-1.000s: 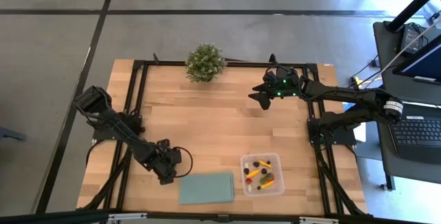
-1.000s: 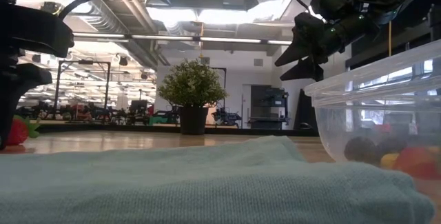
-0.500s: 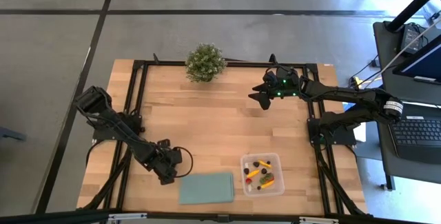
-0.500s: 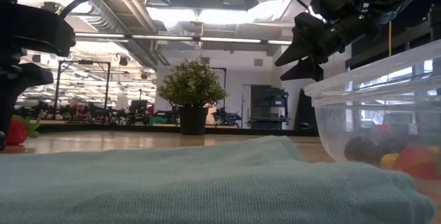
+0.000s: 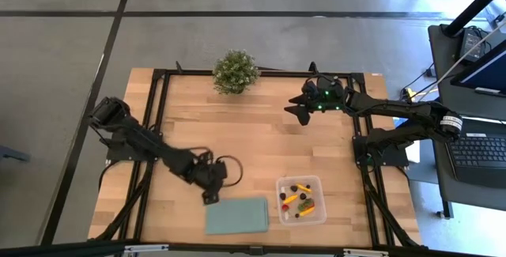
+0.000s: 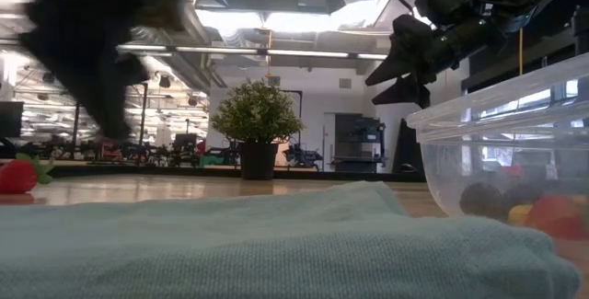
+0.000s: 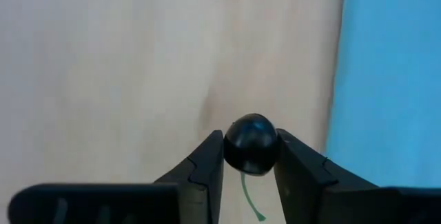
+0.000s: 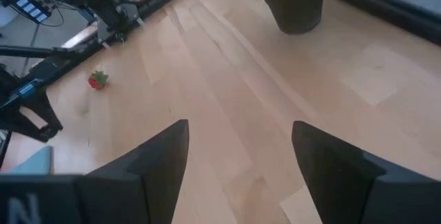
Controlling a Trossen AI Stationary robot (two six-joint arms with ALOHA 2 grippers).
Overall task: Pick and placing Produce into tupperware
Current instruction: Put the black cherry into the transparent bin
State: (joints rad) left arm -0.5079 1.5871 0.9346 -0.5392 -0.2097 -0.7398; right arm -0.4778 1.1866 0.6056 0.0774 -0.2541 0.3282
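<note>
Left tool (image 7: 249, 172) clamped on a dark round berry (image 7: 251, 143), pinched between both fingers, held above bare wood just beside the pale-green cloth (image 7: 393, 79) edge. In the high view the left tool (image 5: 212, 192) sits at roughly 7 o'clock on the surface (image 5: 261, 142), near the cloth's (image 5: 237, 215) upper left corner. Right tool (image 5: 302, 108) waits at about 1 o'clock, fingers spread wide, nothing between them. Tupperware (image 5: 316, 182) at 5 o'clock, just right of the cloth, holding several pieces: dark berries, yellow-orange pieces, a red one. One strawberry (image 8: 98, 79) with green top lies loose on the wood toward the left side, also seen in the low view (image 6: 18, 175). Potted plant (image 5: 235, 71) at 12 o'clock on the far edge.
</note>
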